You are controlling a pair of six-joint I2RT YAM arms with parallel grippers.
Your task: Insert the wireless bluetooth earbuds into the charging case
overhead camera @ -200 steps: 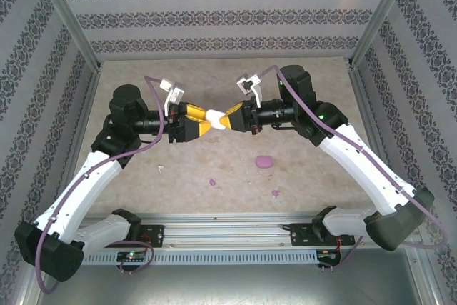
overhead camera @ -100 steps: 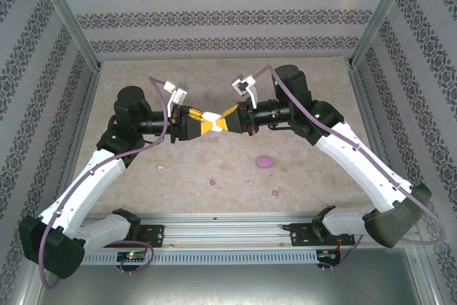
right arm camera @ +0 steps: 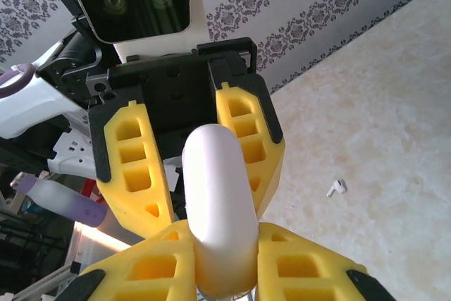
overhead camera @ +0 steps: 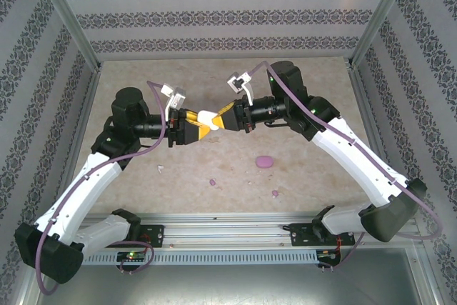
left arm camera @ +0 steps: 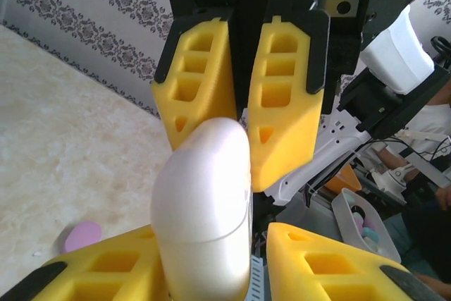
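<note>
Right gripper tight around white case (overhead camera: 209, 117)

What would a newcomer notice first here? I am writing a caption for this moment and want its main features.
Mid-table and in the air, the left gripper and right gripper meet tip to tip around one white charging case; the right is shut on it. Below them on the table lie a purple case, two small purple earbuds and a white earbud.
</note>
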